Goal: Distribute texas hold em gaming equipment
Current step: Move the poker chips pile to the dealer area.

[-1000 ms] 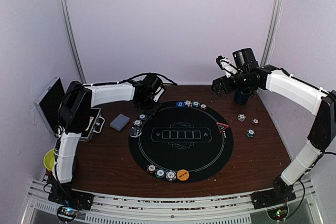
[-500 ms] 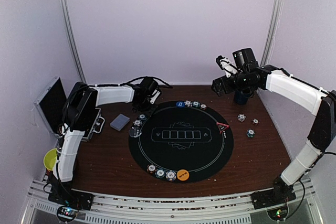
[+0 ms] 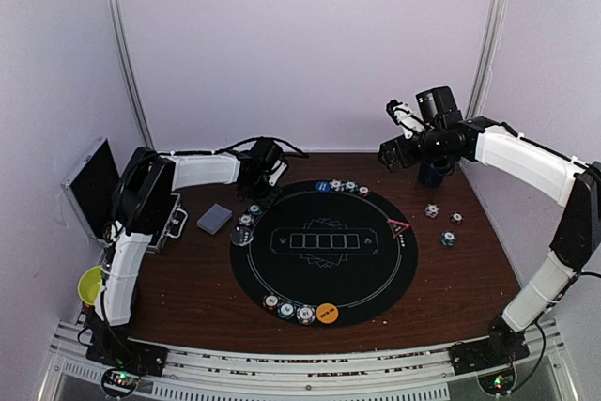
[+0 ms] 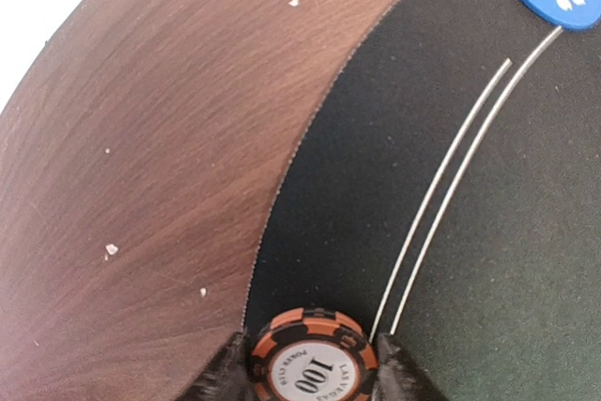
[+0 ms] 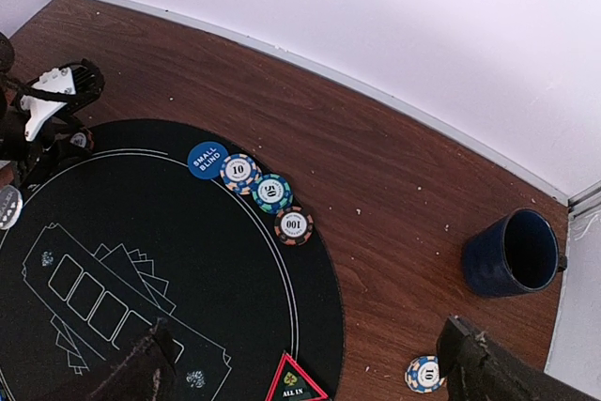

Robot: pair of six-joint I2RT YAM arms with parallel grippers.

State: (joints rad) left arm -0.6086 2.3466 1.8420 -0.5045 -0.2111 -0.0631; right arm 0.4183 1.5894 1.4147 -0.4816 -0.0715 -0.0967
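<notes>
At the mat's (image 3: 324, 300) 11 o'clock rim, left gripper (image 4: 312, 375) pinches an orange chip (image 4: 311, 362), guess it needs dropping there; right gripper (image 5: 310, 368) gapes empty.

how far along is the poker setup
Done: small blind button plus three chips at far edge of mat; chips and orange button at near edge. In hand: left end effector shut on a 100 chip. Left: loose chips right of mat, card deck undealt.
</notes>
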